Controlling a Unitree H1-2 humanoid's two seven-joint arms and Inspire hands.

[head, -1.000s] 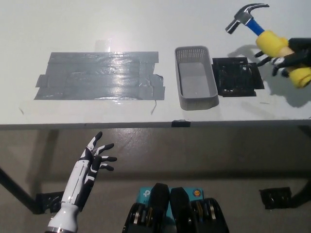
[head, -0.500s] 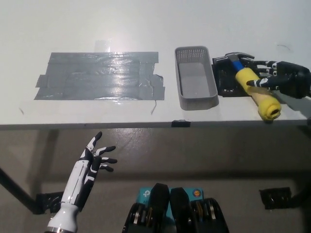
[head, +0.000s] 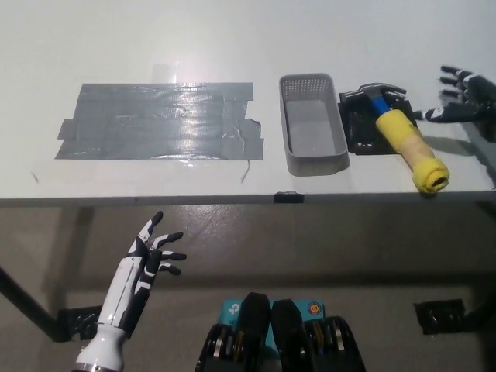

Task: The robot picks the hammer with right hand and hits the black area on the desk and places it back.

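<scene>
Right hand (head: 463, 97) empty with fingers spread, hammer (head: 399, 133) lying on black area (head: 357, 129), near basket (head: 311, 124)

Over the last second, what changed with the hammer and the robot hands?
The hammer came down from the air and now lies with its head on the black area. The right robot hand let it go, opened and pulled back to the right. The left robot hand, grey tray and tape patch stayed put.
</scene>
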